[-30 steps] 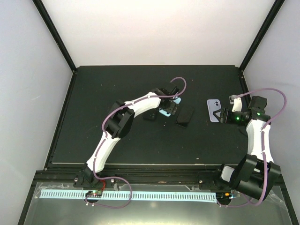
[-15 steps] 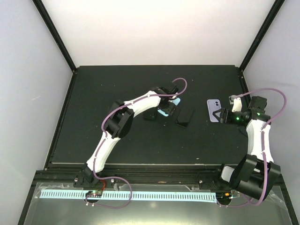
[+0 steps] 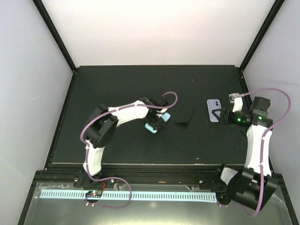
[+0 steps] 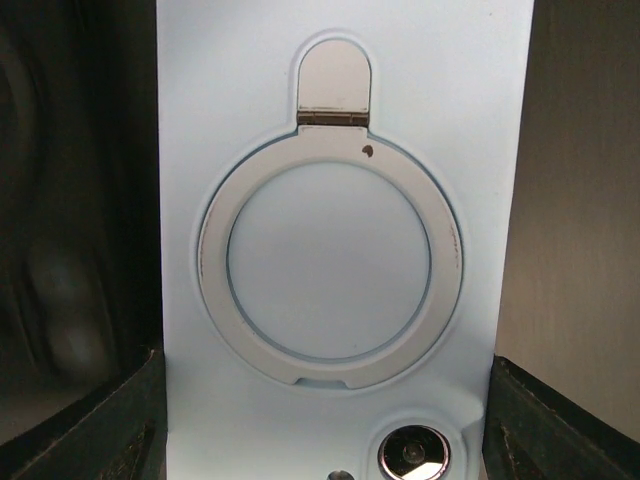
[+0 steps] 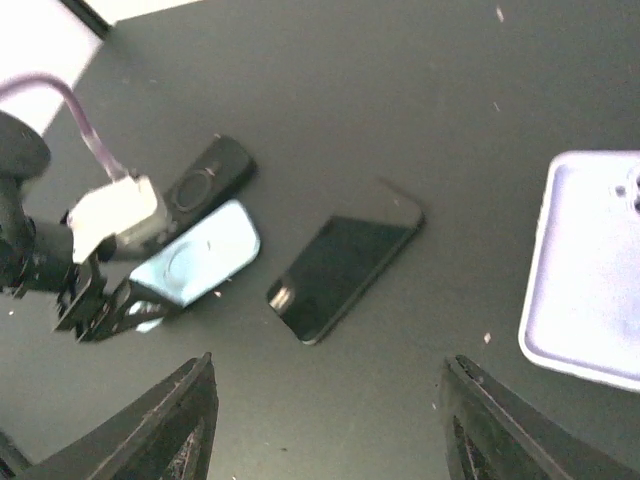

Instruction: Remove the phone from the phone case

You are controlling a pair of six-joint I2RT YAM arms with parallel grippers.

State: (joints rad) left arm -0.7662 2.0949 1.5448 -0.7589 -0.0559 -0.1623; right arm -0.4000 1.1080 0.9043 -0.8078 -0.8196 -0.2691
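The blue case (image 3: 152, 126) is near the middle of the desk (image 3: 103, 89) with its ringed back facing up. The left jaws are closed across its width, and a finger (image 4: 80, 430) presses each long edge. The black phone (image 3: 185, 116) lies flat and bare, screen up, at 2 o'clock from the case and apart from it. A lavender case (image 3: 213, 110) rests at 3 o'clock from the phone. The right jaws are spread wide and hold nothing, near its 5 o'clock corner; they do not touch it. A black phone case with a ring lies beside the blue case. Bare desk stretches toward 6 and 9 o'clock, with the edges well apart.
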